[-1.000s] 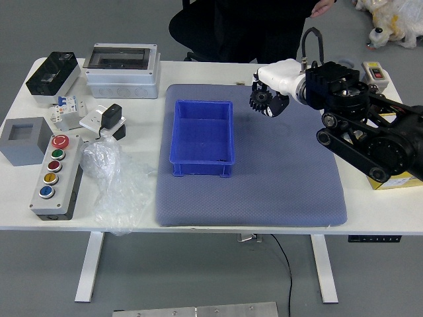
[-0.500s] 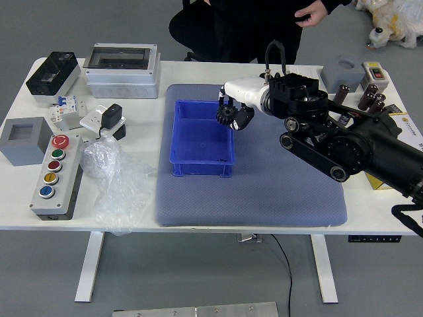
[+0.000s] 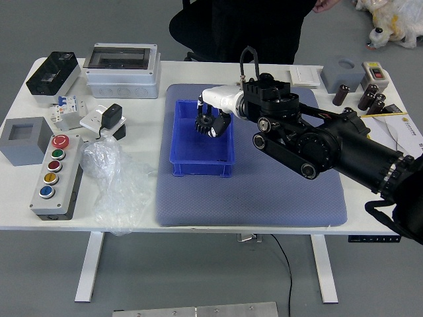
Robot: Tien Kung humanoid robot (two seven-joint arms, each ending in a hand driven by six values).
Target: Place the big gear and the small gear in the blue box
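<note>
Person: far side, one hand off the worktop.
Blue box: drop target.
Right hand: over box, fingers pinching gear.
Gear: black, over box; size unclear, other gear unseen.
Technique: lower inside walls, miss rim, release low.
Sheet: print unreadable.

Right arm: glossy black throughout, built up from rounded, bulky segments. Bears circular joint caps with dark centres and paler, metallic-looking rims. Carries a black cable, arched in a narrow loop above the wrist, and a thicker black cable, curved beside the forearm. Ends in a robot hand with a smooth white shell and dark parts. Person: dressed in black.
</note>
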